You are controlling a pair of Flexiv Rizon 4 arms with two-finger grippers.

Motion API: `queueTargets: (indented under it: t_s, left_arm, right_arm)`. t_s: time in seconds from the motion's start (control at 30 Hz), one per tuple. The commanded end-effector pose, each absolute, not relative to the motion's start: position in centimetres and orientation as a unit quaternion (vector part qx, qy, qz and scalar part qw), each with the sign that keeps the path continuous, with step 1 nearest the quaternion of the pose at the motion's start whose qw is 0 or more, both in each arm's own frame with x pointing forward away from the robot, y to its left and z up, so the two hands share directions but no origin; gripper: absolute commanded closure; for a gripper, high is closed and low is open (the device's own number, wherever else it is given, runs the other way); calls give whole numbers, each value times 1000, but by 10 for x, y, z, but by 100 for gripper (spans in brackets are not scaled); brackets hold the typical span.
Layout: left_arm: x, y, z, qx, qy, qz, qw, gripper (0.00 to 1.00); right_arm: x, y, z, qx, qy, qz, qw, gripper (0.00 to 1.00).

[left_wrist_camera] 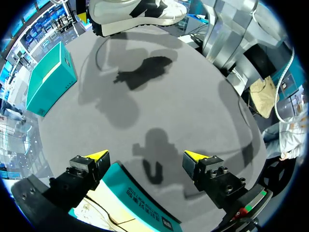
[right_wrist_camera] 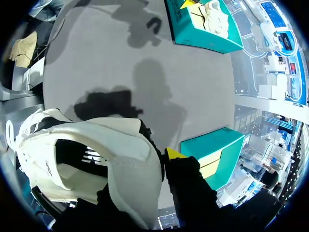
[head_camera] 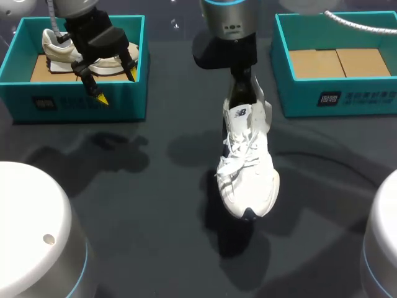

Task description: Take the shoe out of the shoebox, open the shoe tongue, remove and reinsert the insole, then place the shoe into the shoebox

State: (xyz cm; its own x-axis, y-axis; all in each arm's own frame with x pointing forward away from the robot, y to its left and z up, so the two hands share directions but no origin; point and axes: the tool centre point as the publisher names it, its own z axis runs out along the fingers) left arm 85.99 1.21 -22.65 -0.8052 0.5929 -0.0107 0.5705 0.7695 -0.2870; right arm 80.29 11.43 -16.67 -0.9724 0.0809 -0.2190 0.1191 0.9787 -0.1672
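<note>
A white sneaker hangs over the middle of the table with its toe toward the front. My right gripper is shut on its heel collar. In the right wrist view the sneaker fills the space by the gripper. One yellow fingertip shows outside the heel wall, and the other finger is hidden inside the shoe. My left gripper stands open over the front wall of the left teal shoebox, with nothing between its fingers. That box's edge lies just under it.
A beige sneaker lies in the left shoebox. A second teal shoebox at the back right shows a bare cardboard floor. White round robot bases sit at both front corners.
</note>
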Motion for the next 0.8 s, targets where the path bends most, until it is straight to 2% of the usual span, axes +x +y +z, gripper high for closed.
queueTargets:
  t_s: [0.03,0.43,0.8]
  left_arm:
    - [860,12,-226,-310,-940,138,41,0]
    - [860,12,-226,-310,-940,138,41,0]
    - [860,12,-226,-310,-940,138,41,0]
  right_arm:
    - [802,106,-156,63,988,-98,102,100]
    - [836,45,-93,51,985,-129,99,100]
    - [901,-28,-67,49,983,-146,97,100]
